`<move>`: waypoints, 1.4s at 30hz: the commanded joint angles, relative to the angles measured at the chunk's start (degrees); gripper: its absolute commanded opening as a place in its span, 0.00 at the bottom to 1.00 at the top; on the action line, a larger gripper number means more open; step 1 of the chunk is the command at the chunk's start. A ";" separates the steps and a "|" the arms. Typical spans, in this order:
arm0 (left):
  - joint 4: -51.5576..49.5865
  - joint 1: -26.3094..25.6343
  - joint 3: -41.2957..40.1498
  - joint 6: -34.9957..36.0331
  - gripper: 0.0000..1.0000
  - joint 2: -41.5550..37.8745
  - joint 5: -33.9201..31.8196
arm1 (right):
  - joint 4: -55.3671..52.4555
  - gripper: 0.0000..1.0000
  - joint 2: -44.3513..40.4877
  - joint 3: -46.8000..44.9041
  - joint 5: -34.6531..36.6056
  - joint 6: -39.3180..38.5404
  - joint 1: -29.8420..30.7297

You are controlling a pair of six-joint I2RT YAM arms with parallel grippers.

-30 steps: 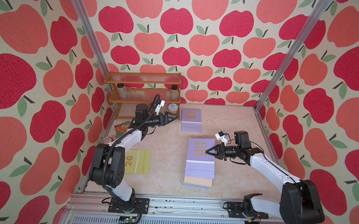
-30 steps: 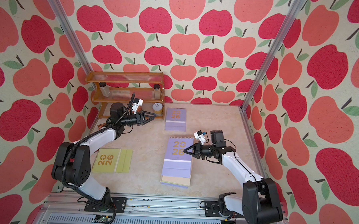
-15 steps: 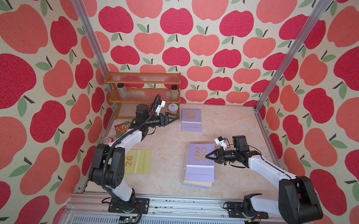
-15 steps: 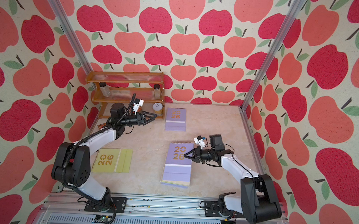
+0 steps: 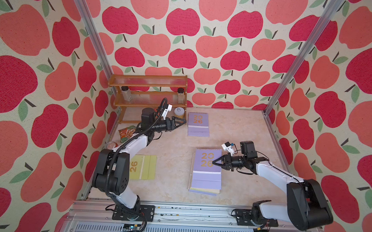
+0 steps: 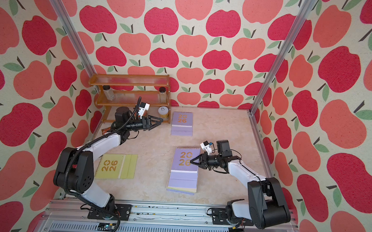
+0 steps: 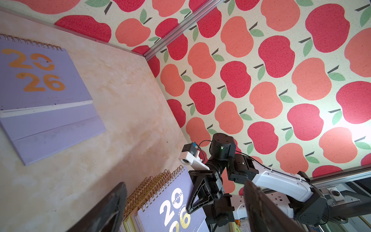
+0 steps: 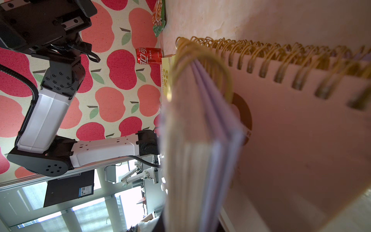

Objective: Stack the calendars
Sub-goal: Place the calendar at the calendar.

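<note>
In both top views my right gripper [image 5: 214, 163] [image 6: 192, 162] is shut on the right edge of a lilac calendar [image 5: 207, 160] [image 6: 185, 159], the top one of a calendar stack [image 5: 204, 187] at centre front. The right wrist view shows that calendar [image 8: 202, 152] edge-on running into the jaws, with a pinkish calendar face [image 8: 301, 140] beside it. My left gripper [image 5: 183, 121] [image 6: 160, 120] hangs open at the back, just left of a single lilac calendar [image 5: 198, 124] [image 7: 40, 96]. A yellow-green calendar [image 6: 116, 166] lies flat at front left. In the left wrist view both fingers [image 7: 108, 209] frame the stack [image 7: 170, 206].
A wooden rack [image 5: 148, 91] with two jars stands at the back left, and a small round tin [image 5: 178, 112] sits by its foot. A snack packet [image 5: 127, 134] and a red can [image 5: 111, 145] lie along the left wall. A metal rail [image 5: 176, 213] runs along the front.
My right gripper has drawn the top lilac calendar a little toward the front over the stack. The left arm has stayed still and open.
</note>
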 commanded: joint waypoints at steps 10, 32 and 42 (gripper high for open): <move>0.50 -0.72 1.30 0.41 0.89 0.96 0.00 | -1.73 0.21 1.49 -0.36 2.12 -0.93 0.92; 0.59 -0.79 1.52 0.58 0.89 1.49 0.24 | -11.55 0.52 -0.89 2.39 8.26 -5.64 1.01; 0.62 -0.80 1.44 0.67 0.89 1.53 0.26 | -20.99 0.54 -2.91 5.02 16.25 -8.25 0.97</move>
